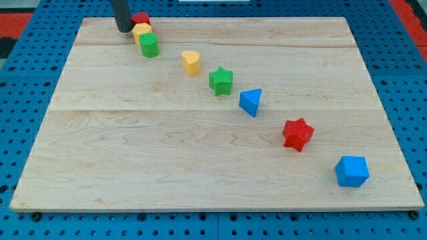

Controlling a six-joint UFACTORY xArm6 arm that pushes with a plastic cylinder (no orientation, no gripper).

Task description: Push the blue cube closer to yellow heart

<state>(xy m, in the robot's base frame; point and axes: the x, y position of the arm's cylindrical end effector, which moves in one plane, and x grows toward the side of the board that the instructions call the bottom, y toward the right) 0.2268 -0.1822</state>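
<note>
The blue cube (351,171) sits near the view's bottom right corner of the wooden board (167,153). The yellow heart (191,62) lies far from it, toward the view's upper middle. My tip (124,29) is at the view's top left, just left of a red block (141,19) and a yellow block (141,31), far from the blue cube. Between cube and heart lie a red star (297,134), a blue triangular block (251,102) and a green star (221,81), in a diagonal line.
A green cylinder-like block (149,46) sits just below the yellow block at the top left. The board lies on a blue perforated surface (40,60).
</note>
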